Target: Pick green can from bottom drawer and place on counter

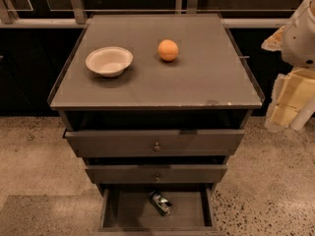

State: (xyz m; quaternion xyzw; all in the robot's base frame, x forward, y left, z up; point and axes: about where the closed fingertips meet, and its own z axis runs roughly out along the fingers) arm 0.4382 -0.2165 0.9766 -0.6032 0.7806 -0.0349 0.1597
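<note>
The table (197,82) is filling the middle of the frame, and the bottom drawer (128,210) is sitting open at the lower edge. The tool (288,107) is hanging at the right edge, clear of the table; whether it is clenched or released I cannot tell. A white bowl (109,61) is resting upper left on the table, with an orange (168,50) sitting apart to its right. The green can (161,203) is lying on its side in the bottom drawer.

We see the small dark green can with silver ends (161,202) lying tilted on its side mid-floor in the open, shallow grey-brown bottom drawer (127,211). The flat square grey-brown counter (197,77) sits well above that drawer, and our gripper (288,107) hangs above and right of it.
</note>
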